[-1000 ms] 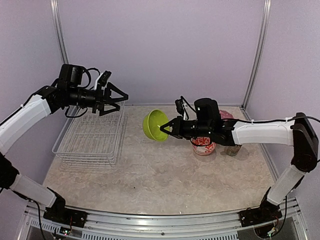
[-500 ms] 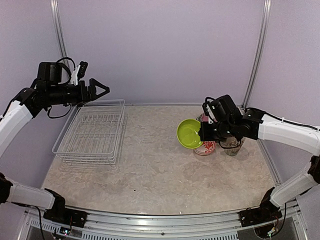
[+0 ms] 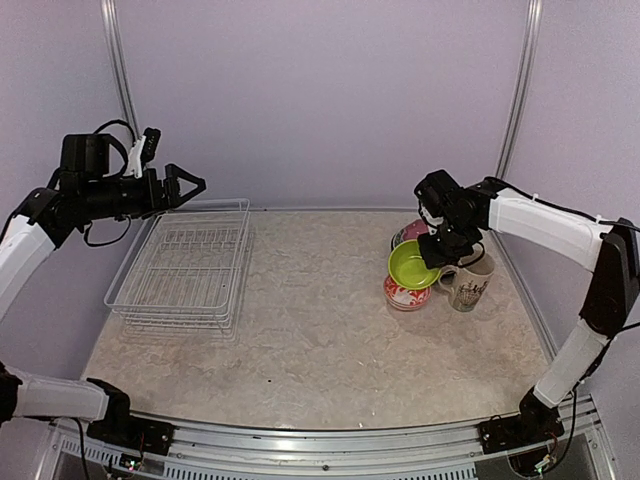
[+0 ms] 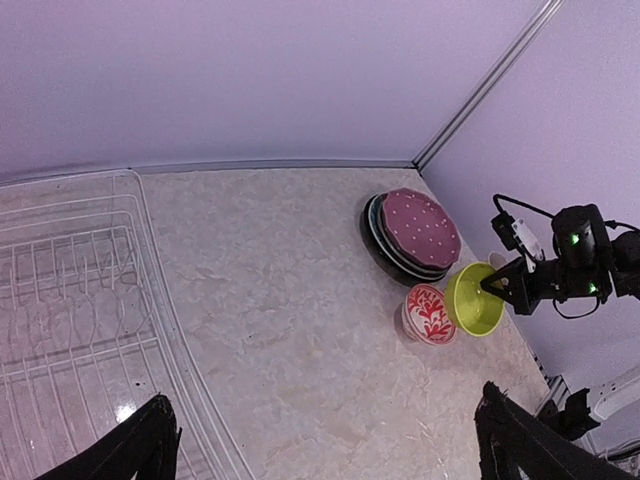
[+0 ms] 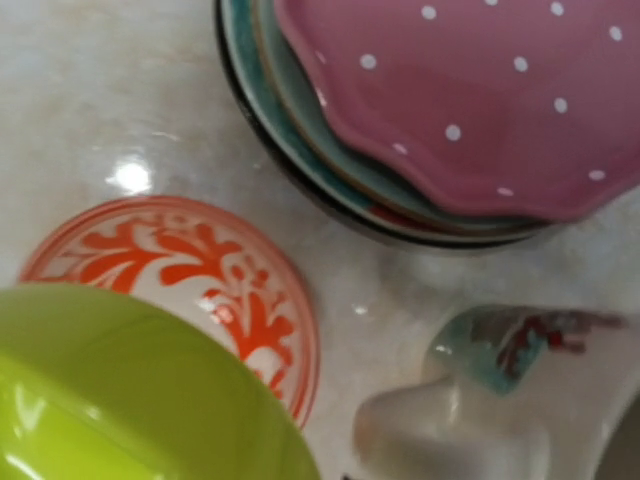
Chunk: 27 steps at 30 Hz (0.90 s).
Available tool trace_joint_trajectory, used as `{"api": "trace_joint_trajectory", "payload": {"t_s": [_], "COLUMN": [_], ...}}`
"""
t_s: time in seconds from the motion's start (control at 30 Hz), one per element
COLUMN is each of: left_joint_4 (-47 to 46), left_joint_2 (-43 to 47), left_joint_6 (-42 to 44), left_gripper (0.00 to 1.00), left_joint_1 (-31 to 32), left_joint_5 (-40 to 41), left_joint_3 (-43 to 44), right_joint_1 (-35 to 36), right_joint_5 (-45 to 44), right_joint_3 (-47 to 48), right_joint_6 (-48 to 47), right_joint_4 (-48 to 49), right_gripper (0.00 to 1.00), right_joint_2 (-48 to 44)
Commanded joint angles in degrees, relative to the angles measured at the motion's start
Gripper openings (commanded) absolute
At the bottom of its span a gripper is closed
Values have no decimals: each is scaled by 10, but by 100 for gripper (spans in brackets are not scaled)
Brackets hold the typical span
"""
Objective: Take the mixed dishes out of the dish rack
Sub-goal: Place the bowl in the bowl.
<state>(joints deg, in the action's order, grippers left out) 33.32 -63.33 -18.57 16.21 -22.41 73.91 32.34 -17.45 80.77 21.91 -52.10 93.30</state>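
Far right on the counter (image 3: 320, 350), all the dishes sit outside the dish rack (image 3: 185, 268). Plate stack (image 4: 412, 230) is against the far-right corner, pink polka-dot plate (image 5: 470, 90) on top, a pale teal rim and a dark rim showing under it. Small white-and-red bowl (image 3: 405, 296) stands just near-left of the stack, cream printed mug (image 3: 470, 287) upright just right of that bowl. Right tool (image 3: 432, 254) is pinching the rim of the lime-green bowl (image 3: 412, 265) and holds it tilted, mouth facing up and left, over the white-and-red bowl. Right wrist view has the green wall covering part of the red pattern; can't tell if the two bowls touch. Nothing visible inside the green bowl beyond its own glaze. Rack sits far left on the counter, well apart from the dishes. Left tool (image 3: 192, 186) hangs raised over the rack's far edge, fingers (image 4: 140, 450) spread wide, gripping nothing.
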Motion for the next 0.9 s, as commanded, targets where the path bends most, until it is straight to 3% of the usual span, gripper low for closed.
{"api": "trace_joint_trajectory", "payload": {"t_s": [0.0,0.4,0.87], "left_joint_4": [-13,-48,-55], "left_joint_2": [2,-5,-15], "left_joint_6": [6,-39,-49], "left_gripper": [99,99,99], "left_joint_1": [-32,-106,-116], "left_joint_5": [-17,-112,-132], "left_joint_3": [-9,-23,-26], "right_joint_1": [-30,-54,-55], "right_joint_5": [17,59,82], "right_joint_3": [58,106,97], "right_joint_6": [-53,-71,-76], "right_joint_4": [-45,-44,-28], "right_gripper": [0,0,0], "right_joint_2": [49,138,172]}}
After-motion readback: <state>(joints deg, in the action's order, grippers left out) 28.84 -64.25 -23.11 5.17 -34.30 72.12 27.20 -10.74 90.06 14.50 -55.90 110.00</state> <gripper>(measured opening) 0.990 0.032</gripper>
